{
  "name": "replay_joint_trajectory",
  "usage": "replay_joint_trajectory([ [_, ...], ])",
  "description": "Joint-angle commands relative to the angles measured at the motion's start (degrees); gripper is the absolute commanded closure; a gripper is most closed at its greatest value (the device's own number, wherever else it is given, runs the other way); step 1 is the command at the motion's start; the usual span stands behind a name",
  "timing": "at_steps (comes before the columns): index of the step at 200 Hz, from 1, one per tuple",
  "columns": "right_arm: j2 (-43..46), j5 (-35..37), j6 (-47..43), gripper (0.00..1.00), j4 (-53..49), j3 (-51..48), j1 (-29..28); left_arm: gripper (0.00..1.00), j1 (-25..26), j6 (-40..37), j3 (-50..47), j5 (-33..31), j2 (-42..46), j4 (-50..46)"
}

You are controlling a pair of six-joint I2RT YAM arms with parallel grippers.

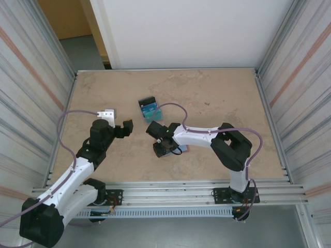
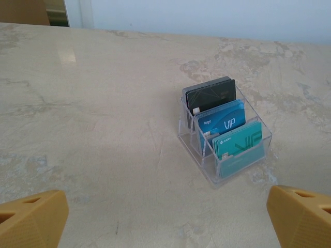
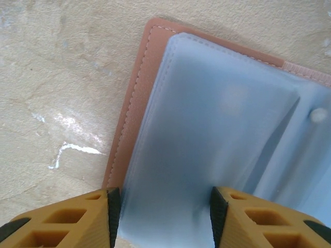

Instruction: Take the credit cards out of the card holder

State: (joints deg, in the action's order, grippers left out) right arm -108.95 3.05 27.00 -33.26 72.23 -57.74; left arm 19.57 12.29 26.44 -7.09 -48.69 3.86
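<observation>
Right gripper [image 3: 162, 209] sits lowest in its wrist view, jaws partway apart, black pads [image 3: 114, 212] straddling the near edge of the card holder [image 3: 207, 119]; nothing looks clamped. Holder lies open and flat on the table [image 3: 51, 77], blue-grey lining up, pink border on the left, close in front of the right arm in the top view. We can't tell through the frosted sleeve whether credit cards sit inside. Left gripper [image 2: 165, 222] hangs wide open, well apart from the holder, facing a clear tiered rack [image 2: 235, 173] with three stacks of cards [image 2: 222, 123] (black, blue, teal) standing in it. We read the step as going into the pocket for a card. Next move calls for a pad on a card edge, not just lining, then a slide toward the pocket mouth; holder is unpinned, so we expect drag unless the left arm steadies it
</observation>
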Motion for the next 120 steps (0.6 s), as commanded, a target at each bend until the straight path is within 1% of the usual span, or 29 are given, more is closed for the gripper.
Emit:
replay_joint_trajectory([
  [1,0.7,-1.7,1.3,0.55,0.1,-0.9,0.5,0.01,-0.3,0.4,0.9,0.4,1.2,-1.0],
  [37,1.6,-3.0,1.2,0.63,0.9,-1.3,1.1,0.01,-0.2,0.4,1.6,1.0,1.2,-1.1],
  [65,2.4,-3.8,1.2,0.65,1.5,-1.6,1.2,0.01,-0.2,0.1,2.0,0.9,1.2,-1.5],
  [99,3.3,-4.0,1.5,0.71,1.5,-1.5,1.7,0.01,-0.2,-0.3,2.3,1.9,1.2,-1.4],
  [120,4.1,-3.7,2.1,0.73,1.5,-1.4,1.9,0.01,0.8,-1.6,2.6,1.4,1.5,-1.9],
])
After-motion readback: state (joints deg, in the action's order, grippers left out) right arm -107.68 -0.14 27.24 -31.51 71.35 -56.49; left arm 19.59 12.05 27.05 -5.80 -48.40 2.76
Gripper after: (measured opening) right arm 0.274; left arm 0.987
